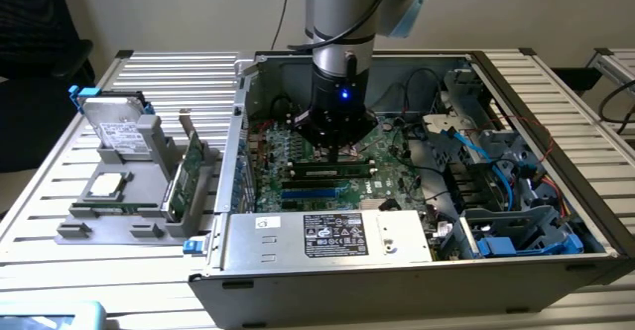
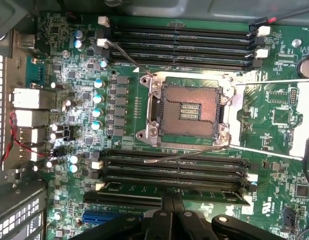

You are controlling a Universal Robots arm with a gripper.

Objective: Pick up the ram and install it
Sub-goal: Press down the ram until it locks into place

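Note:
The ram (image 1: 329, 172) (image 2: 204, 193) is a thin green stick lying along one of the long black slots of the motherboard (image 1: 282, 189) (image 2: 274, 115), inside the open computer case (image 1: 516, 92). My gripper (image 1: 337, 150) (image 2: 172, 201) hangs straight down over the middle of the ram. Its black fingers (image 2: 164, 220) are pressed together, shut, with their tips at the ram's upper edge. I cannot tell whether the tips touch the stick. The part of the ram under the fingers is hidden.
The bare CPU socket (image 2: 188, 107) lies between two banks of black slots (image 2: 179, 42). A power supply (image 1: 328, 237) fills the case's front, with cables and drive bays (image 1: 506, 218) on the exterior view's right. Outside, a grey holder (image 1: 119, 218) carries a hard drive (image 1: 117, 129) and a green card (image 1: 186, 178).

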